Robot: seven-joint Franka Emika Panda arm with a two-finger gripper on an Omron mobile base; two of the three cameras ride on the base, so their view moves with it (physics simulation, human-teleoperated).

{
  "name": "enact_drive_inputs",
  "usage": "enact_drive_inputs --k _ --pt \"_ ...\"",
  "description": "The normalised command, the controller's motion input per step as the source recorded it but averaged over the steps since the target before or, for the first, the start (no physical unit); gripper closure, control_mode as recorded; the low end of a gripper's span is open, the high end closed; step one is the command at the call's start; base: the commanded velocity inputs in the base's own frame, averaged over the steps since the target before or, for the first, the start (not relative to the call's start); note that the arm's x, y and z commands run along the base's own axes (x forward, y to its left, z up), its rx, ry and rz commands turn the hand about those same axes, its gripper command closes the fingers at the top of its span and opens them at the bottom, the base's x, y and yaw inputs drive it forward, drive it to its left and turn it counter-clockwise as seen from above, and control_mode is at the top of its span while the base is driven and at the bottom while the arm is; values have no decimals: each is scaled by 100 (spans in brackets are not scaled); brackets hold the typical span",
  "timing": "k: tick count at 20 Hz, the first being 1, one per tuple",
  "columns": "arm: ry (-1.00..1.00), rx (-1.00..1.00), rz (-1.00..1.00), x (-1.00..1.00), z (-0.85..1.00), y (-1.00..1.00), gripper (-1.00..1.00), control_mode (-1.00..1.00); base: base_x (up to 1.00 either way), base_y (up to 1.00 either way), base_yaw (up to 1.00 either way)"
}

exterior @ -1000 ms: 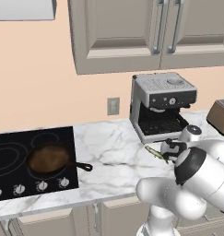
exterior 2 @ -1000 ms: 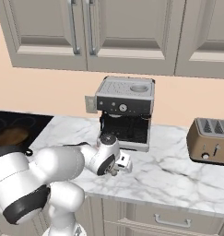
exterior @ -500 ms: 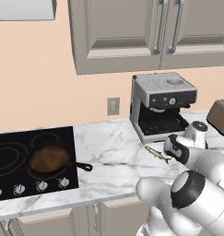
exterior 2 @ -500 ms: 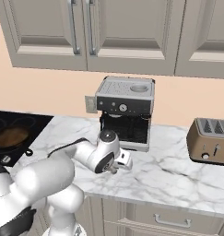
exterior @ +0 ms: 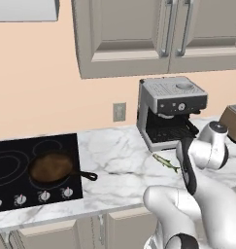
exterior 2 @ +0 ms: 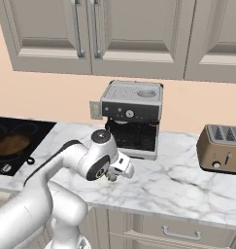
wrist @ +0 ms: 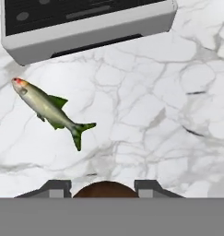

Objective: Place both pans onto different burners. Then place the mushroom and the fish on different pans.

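While the end effector (wrist: 104,188) hung over the table (wrist: 168,115), you saw it closed on the mushroom (wrist: 104,188), cap between fingertips (wrist: 53,188), likely for carrying | fish (wrist: 51,110) lay beside coffee machine (exterior: 170,112) | brown pan (exterior: 51,167) sat on burner (exterior: 12,168), apparently awaiting food.

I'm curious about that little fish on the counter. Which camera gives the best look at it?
The hand view: the fish lies in full sight on the marble, head, fins and tail all clear. In the left base view the fish is a thin sliver in front of the coffee machine, beside the arm.
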Motion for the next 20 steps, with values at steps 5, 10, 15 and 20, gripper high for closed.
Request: enact_drive_inputs --k 5,10,15,20 --pt "0 0 -7 -51 46 6 100 -100 0 0 0" --pt "0 0 -4 -35 42 3 100 -100 0 0 0" --pt "-6 0 0 -11 30 0 100 -100 0 0 0" --pt "-4 0 1 -6 21 12 100 -100 0 0 0"
